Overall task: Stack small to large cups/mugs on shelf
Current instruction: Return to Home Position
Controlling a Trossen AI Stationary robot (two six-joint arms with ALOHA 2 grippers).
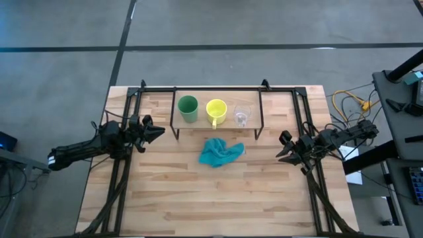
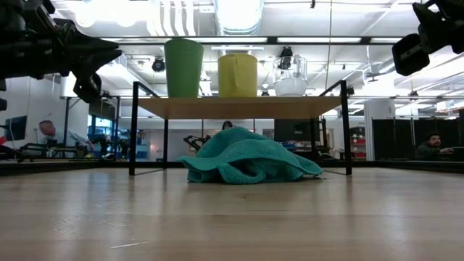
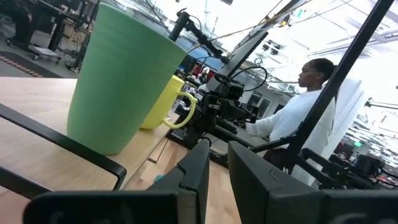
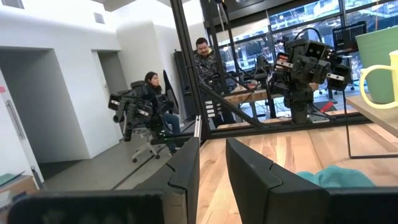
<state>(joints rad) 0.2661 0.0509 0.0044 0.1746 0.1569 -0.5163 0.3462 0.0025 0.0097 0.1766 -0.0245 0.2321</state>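
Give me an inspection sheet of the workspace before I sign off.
Surface: wooden table, no spills seen.
Job's things: green cup, yellow mug, glass cup upright in a row on the shelf.
Clutter: teal cloth crumpled before the shelf.
Grippers: left gripper, right gripper flank the shelf, slightly open, empty.
Cables: yellow cables off the table's right edge.
Surroundings: people seated beyond.

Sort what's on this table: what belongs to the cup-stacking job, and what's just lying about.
Job:
green cup, yellow mug and clear glass cup, in a row on the shelf; the shelf itself.

Lying about:
teal cloth, crumpled on the tabletop by the shelf.
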